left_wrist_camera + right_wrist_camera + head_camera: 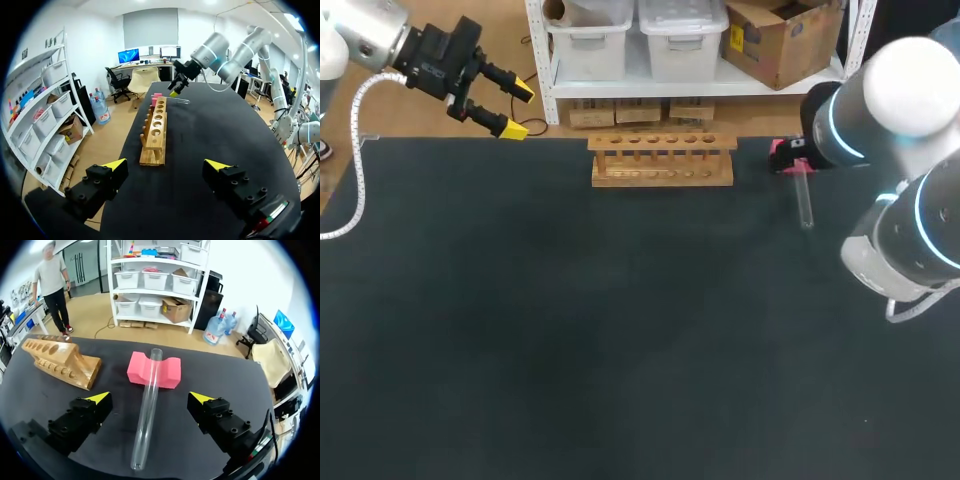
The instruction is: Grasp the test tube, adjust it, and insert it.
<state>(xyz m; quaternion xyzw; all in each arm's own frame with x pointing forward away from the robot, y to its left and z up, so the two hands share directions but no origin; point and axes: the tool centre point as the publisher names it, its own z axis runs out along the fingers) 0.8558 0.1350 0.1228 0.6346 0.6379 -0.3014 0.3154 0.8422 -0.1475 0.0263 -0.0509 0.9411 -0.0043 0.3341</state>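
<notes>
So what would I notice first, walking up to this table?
Probably the clear test tube, lying on the dark table with its mouth propped on a pink foam block, under the open yellow-tipped right gripper. Next, the wooden rack at the table's far edge, and the left gripper, open, off by the far left corner.

Robotics laboratory. Evidence: left arm [370, 40] and right arm [910, 150] stationed at a black counter [570, 330]; wooden test tube rack [662, 160] at its far edge; glass test tube [146, 410] lying toward its far right corner.
</notes>
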